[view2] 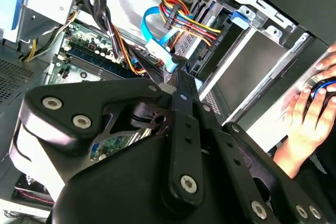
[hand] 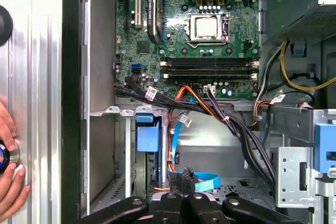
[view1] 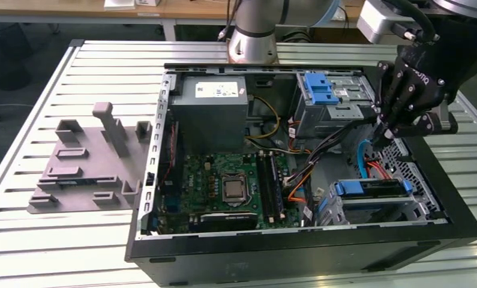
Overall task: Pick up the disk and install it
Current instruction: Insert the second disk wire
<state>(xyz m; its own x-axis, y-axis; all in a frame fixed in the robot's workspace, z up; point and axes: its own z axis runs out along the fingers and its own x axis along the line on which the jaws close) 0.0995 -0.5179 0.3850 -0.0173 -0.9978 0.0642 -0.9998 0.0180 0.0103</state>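
The gripper (view1: 384,133) hangs inside the open computer case (view1: 302,252), fingers pressed together around nothing. The disk (view1: 372,189) sits in its bay just below.

Robotics lab: slotted aluminium table (view1: 30,234), open computer case (view1: 302,246), grey fixture plate (view1: 86,174).

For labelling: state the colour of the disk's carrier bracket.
Blue; the disk shows best in the exterior view.

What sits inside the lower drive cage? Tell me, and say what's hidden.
The disk, in its blue carrier, sits in the cage, with cables nearby. Its label is hidden.
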